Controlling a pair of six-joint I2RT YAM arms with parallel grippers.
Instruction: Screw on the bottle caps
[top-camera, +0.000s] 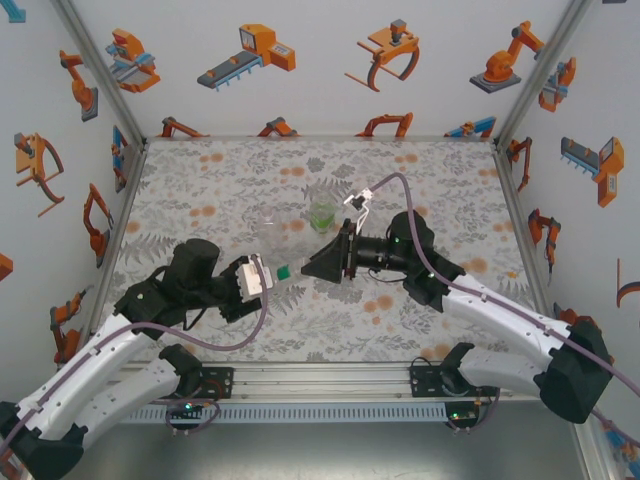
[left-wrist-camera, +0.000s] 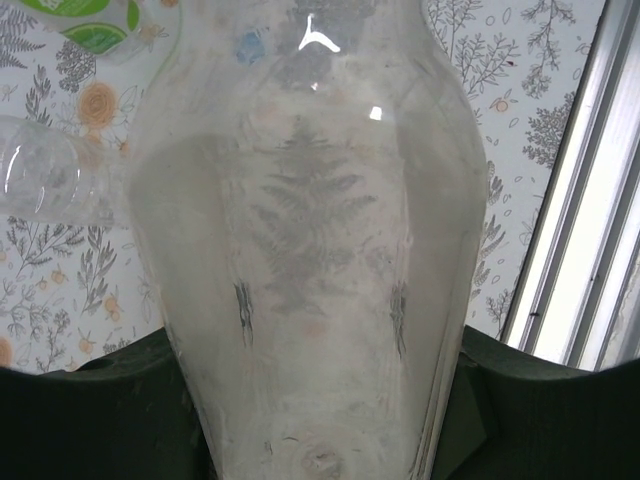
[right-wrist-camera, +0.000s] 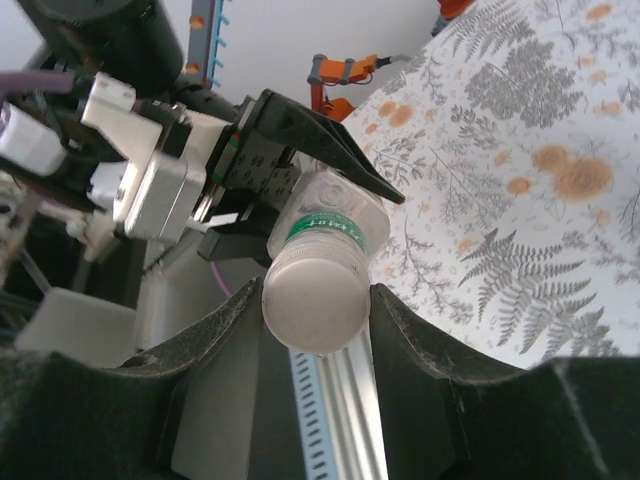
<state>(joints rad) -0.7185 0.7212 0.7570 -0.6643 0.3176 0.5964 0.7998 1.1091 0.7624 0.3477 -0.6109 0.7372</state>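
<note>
Bottle (top-camera: 288, 270) up off the table (top-camera: 200, 180) in the top view, tilted neck-up, its long axis running left to right between the two arms. The left pincer (top-camera: 268, 275) has its body from the left and the right pincer (top-camera: 310, 267) meets its mouth from the right, so the neck points straight at the right arm. Behind them sits a green bottle (top-camera: 321, 215), with a second clear bottle (top-camera: 275, 232) near it.

On to the left wrist: the clear body runs straight away from the camera, with dark fingers (left-wrist-camera: 90, 420) pressed on both flanks. That's a fairly wide grip, closed on the bottle.

Now the right wrist: a white cap (right-wrist-camera: 315, 300) is pinched between the two fingers, jaws nearly half open. It sits at the neck, a green ring (right-wrist-camera: 325, 228) just behind it, and cap and neck look in line. My call is that the twist belongs to the right wrist, about that shared line. Any tilt risks crossing the thread.
</note>
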